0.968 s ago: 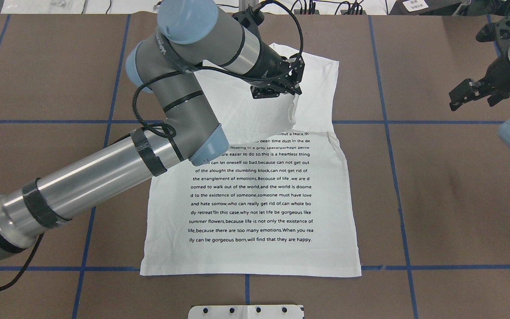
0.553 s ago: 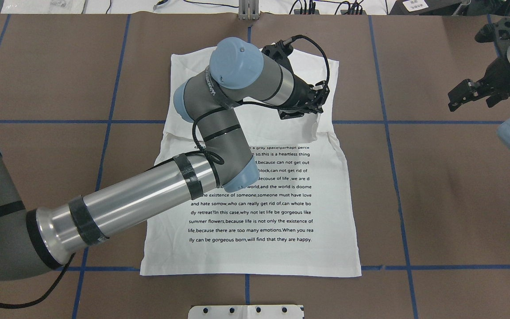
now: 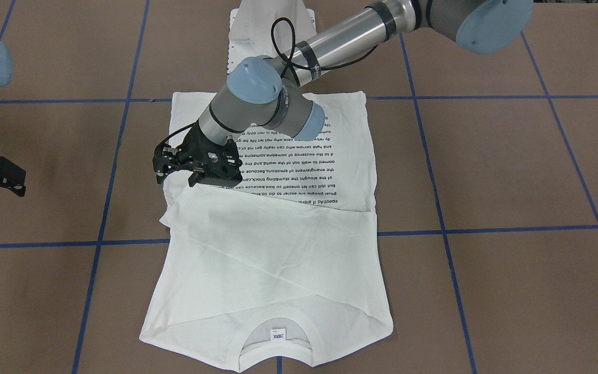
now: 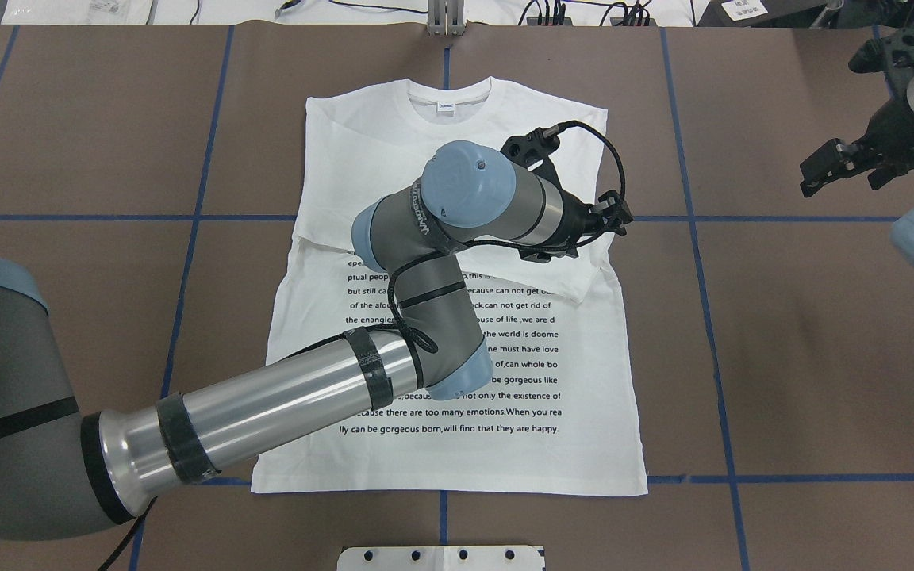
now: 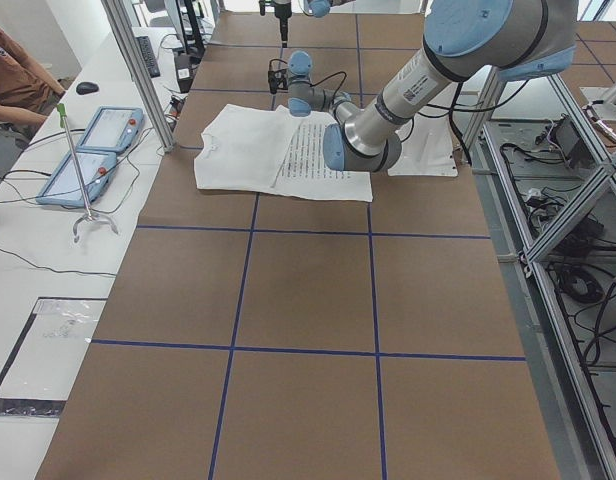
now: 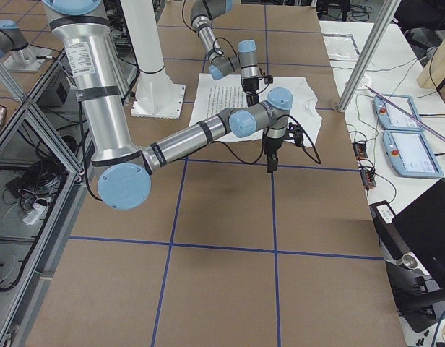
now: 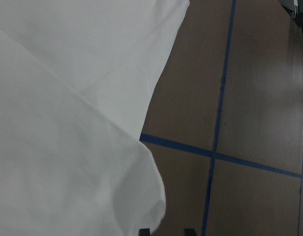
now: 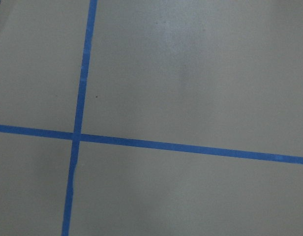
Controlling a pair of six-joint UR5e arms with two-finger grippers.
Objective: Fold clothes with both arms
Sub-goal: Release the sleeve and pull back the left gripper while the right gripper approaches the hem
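Observation:
The white shirt (image 4: pixel 600 396) lies flat on the brown table, text block (image 4: pixel 505 365) up, collar (image 4: pixel 449 99) and neck label (image 4: pixel 447 109) at the far end. A white flap is folded across the chest (image 3: pixel 257 244). My left gripper (image 4: pixel 580 242) hangs low over the shirt's right edge and is opening, letting go of the flap's corner (image 3: pixel 187 189). In the left wrist view the cloth edge (image 7: pixel 151 196) runs to one fingertip (image 7: pixel 144 231). My right gripper (image 4: pixel 822 170) is open and empty, well off the shirt to the right over bare table (image 8: pixel 191 73).
Blue tape lines grid the table (image 4: pixel 782 357). A white base plate (image 4: pixel 441 557) sits at the near edge. Two tablets (image 5: pixel 93 150) and cables lie on a side bench past the far edge, where a person sits.
My left arm swung from the shirt's far middle toward its right edge and nearer me, drawing the held flap along; the collar is now uncovered. The right gripper hardly moved.

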